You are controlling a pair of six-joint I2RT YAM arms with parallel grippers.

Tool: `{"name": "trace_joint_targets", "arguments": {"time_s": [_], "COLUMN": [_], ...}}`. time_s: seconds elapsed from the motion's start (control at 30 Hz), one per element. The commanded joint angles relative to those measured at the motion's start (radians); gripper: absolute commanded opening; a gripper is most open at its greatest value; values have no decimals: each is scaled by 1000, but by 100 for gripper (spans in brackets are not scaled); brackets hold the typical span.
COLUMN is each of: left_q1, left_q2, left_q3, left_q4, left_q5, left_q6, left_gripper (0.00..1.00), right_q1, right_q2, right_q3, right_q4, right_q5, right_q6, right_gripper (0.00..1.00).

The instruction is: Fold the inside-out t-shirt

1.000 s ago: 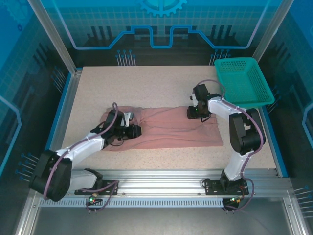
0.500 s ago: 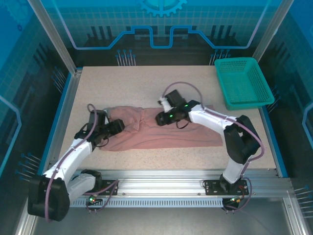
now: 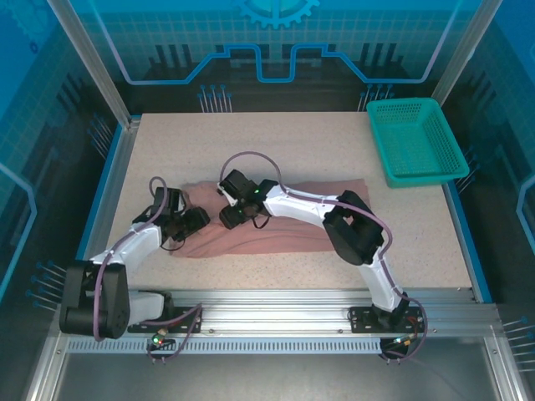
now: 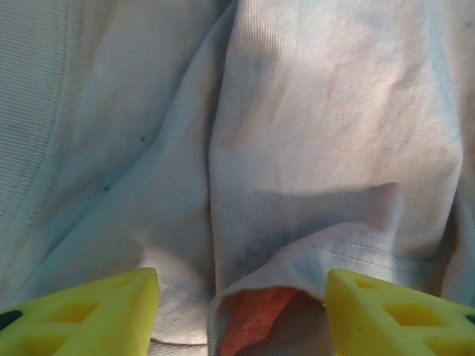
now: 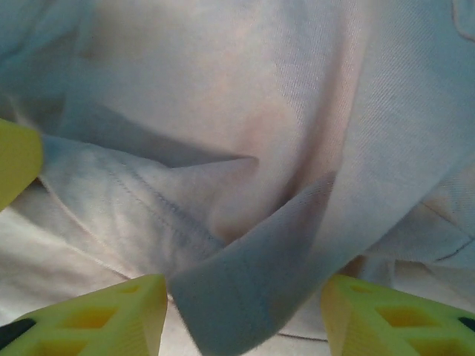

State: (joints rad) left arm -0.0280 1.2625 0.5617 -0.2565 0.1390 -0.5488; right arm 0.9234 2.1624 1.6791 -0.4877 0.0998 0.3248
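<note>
The inside-out t-shirt (image 3: 284,238) is soft, dusty salmon-pink knit, lying as a long rumpled band under both grippers. Its right part stretches flat away from them, and its left end is bunched around them.

Under the left gripper (image 4: 241,297) the cloth shows fine ribbing and deep soft folds. A double-stitched hem curls up between the yellow wedge-shaped fingertips (image 4: 89,311), baring an orange-red patch (image 4: 252,322) just beneath it. The fingers stand well apart with nothing pinched; the gripper is open.

The right gripper (image 5: 245,304) is just beside the left one, over the same bunched end. Its yellow fingertips (image 5: 96,315) are also spread, and a thick rounded fold of cloth rises in the gap between them without being clamped. A stitched seam runs diagonally just ahead of the left fingertip.

The table (image 3: 251,142) is flat, speckled beige and matte, edged in blue. A teal plastic mesh basket (image 3: 401,142), rectangular with sloped walls, sits well apart from both grippers at the far right corner. Translucent blue panels (image 3: 276,50) with printed line patterns, set in aluminium posts, wall in the table, and a ribbed aluminium rail (image 3: 276,305) carries the arm bases.
</note>
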Motion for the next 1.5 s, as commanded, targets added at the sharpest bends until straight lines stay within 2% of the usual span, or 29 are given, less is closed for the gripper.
{"name": "trace_joint_targets", "arguments": {"time_s": [0.0,0.1,0.2,0.27,0.43,0.57,0.73,0.93,1.03,1.1,1.2,1.23,1.33,1.4,1.47], "left_q1": [8,7,5,2,-3,-7,-21,-101,-135,-144,-150,-150,-148,-139,-97], "left_q2": [24,20,6,-1,-36,-90,-166,-192,-199,-205,-224,-236,-266,-262,-226], "left_q3": [-9,-24,-36,-39,-30,-5,32,43,13,-18,-37,-33,-7,7,17], "left_q4": [34,46,58,60,49,-3,-91,-164,-184,-177,-167,-166,-158,-115,-53], "left_q5": [59,78,90,96,111,100,55,-10,-55,-61,-56,-64,-132,-176,-174], "left_q6": [4,6,12,18,18,28,52,55,38,26,20,24,44,53,47], "left_gripper": [58,47,35,26,6,0,0,4,9,17,39,43,51,57,58], "right_q1": [15,14,8,3,-23,-43,-72,-95,-104,-110,-121,-123,-123,-121,-112], "right_q2": [28,23,8,-7,-49,-92,-148,-163,-139,-122,-130,-143,-189,-200,-189], "right_q3": [46,36,23,9,-37,-91,-165,-220,-220,-220,-231,-237,-248,-243,-224], "right_q4": [-68,-71,-68,-57,-25,14,79,141,124,104,72,73,93,122,160], "right_q5": [74,98,103,92,23,-53,-163,-253,-263,-268,-244,-235,-219,-234,-269], "right_q6": [-17,-6,0,6,40,76,136,212,242,254,237,222,159,133,120], "right_gripper": [57,50,36,28,15,11,11,14,20,26,34,36,40,40,38]}}
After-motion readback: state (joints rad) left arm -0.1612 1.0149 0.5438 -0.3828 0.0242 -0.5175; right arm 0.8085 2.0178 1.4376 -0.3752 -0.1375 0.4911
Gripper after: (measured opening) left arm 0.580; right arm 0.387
